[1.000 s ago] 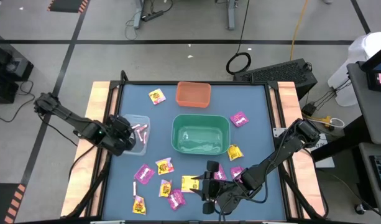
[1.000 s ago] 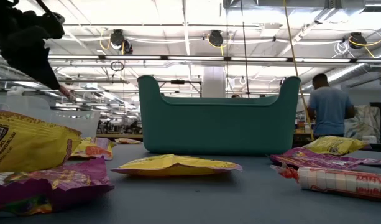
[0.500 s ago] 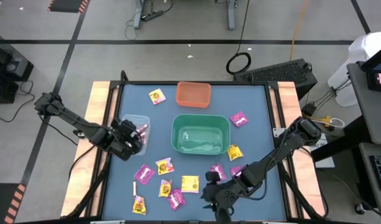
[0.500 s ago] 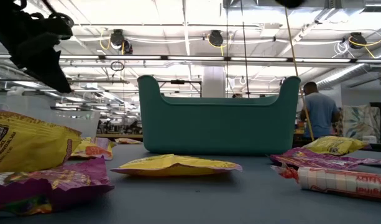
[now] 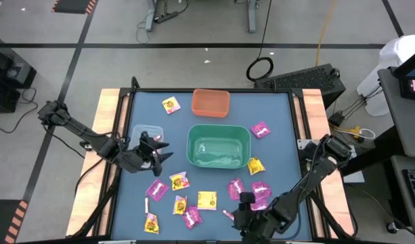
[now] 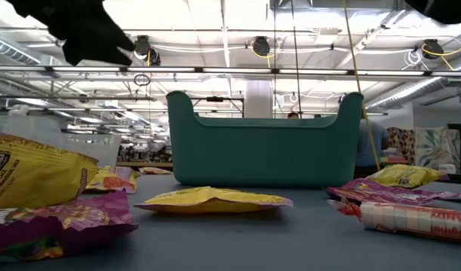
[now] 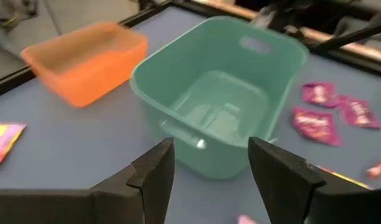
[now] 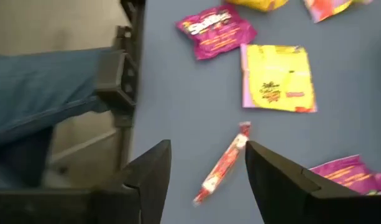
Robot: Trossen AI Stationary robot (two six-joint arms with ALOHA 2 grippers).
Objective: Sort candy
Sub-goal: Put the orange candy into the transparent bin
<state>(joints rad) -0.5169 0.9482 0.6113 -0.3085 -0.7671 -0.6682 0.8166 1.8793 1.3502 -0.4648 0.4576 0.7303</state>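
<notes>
Candy lies scattered on the blue table (image 5: 275, 108): magenta packets (image 5: 156, 189), yellow packets (image 5: 207, 199) and a thin pink-white stick (image 8: 222, 163). My left gripper (image 5: 158, 150) hovers open between the clear bin (image 5: 141, 131) and the green bin (image 5: 219, 146), pointing at the green bin (image 7: 221, 106), with nothing between its fingers (image 7: 156, 177). My right gripper (image 5: 238, 209) stands open over the near edge. It slants down at the stick (image 5: 227, 215), which shows between its fingers (image 8: 274, 180), apart from them. A yellow packet (image 8: 277, 78) and a magenta packet (image 8: 216, 31) lie beyond.
An orange bin (image 5: 210, 102) stands at the far side behind the green bin. More magenta packets (image 7: 317, 121) lie to the green bin's right. The table's near edge and its frame (image 8: 119, 74) are close under my right gripper. Bare table lies around the orange bin.
My left gripper has swung up out of the clear bin, tipped from pointing down to nearly level, moved right toward the green bin and opened. My right gripper has drawn toward the near edge and sunk, turning, and now faces the stick; the magenta packets it covered show again.
</notes>
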